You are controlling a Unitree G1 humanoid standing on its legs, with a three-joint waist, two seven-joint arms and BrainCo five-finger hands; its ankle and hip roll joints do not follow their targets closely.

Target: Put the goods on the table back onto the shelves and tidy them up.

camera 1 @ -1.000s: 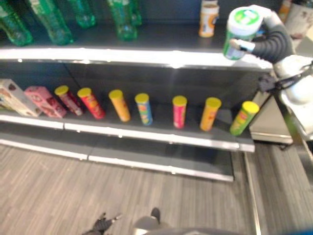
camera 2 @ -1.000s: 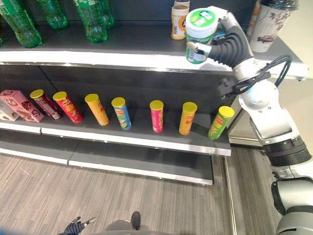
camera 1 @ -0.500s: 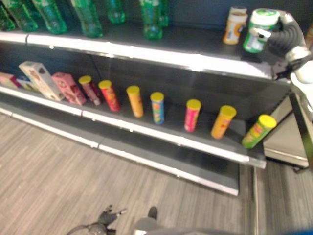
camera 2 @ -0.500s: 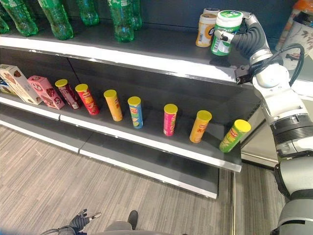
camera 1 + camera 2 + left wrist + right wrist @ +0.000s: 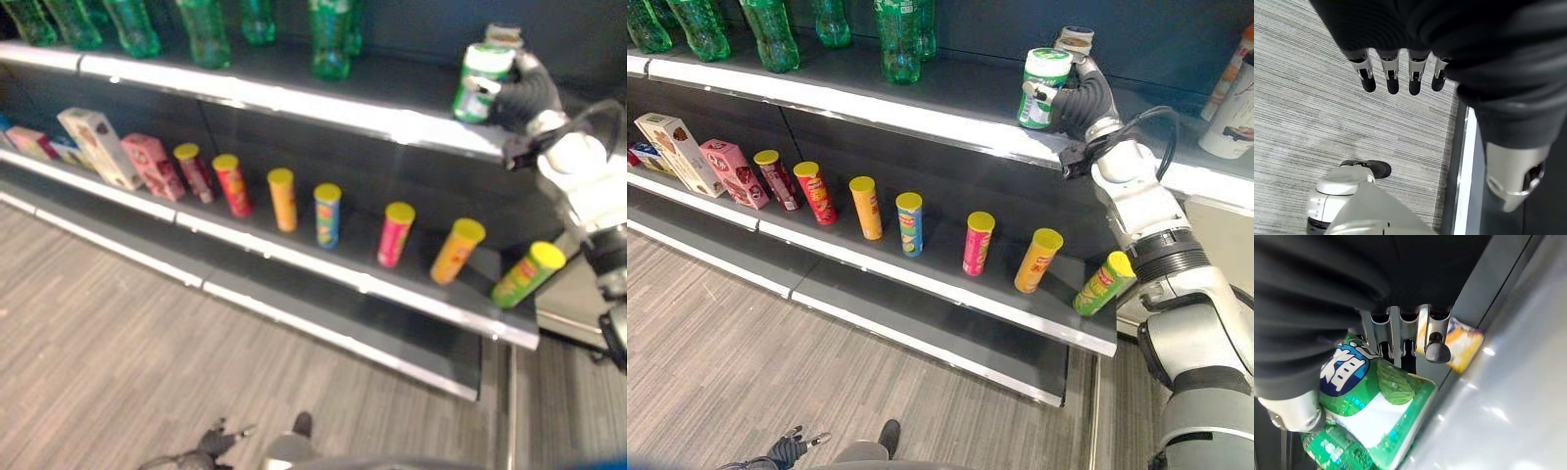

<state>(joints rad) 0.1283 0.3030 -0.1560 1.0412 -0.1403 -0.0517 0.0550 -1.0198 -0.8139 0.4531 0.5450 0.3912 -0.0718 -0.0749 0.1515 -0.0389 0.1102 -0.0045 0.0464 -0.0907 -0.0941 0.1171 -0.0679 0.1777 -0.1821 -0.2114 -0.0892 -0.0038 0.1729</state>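
My right hand [image 5: 1076,96] is shut on a green-and-white canister [image 5: 1041,86] with a green-labelled white lid, fingers and thumb curled round its side. It is held upright over the right part of the top shelf [image 5: 921,103], close to the front edge; I cannot tell whether its base touches the shelf. In the right wrist view the canister [image 5: 1376,406] with its mint-leaf label lies under my fingers [image 5: 1400,333]. An orange-and-white canister [image 5: 1077,40] stands just behind it. My left hand [image 5: 1391,78] hangs low over the floor, fingers straight and holding nothing.
Several green bottles [image 5: 899,39] stand on the top shelf to the left. The lower shelf [image 5: 950,294] carries a row of chip tubes [image 5: 909,223] and boxes [image 5: 671,152] at its left end. A white patterned container [image 5: 1229,103] stands at the far right.
The camera has swung, shifting the whole scene. My right hand has carried the canister from in front of the shelf's edge inward over the top shelf, in front of the orange canister.
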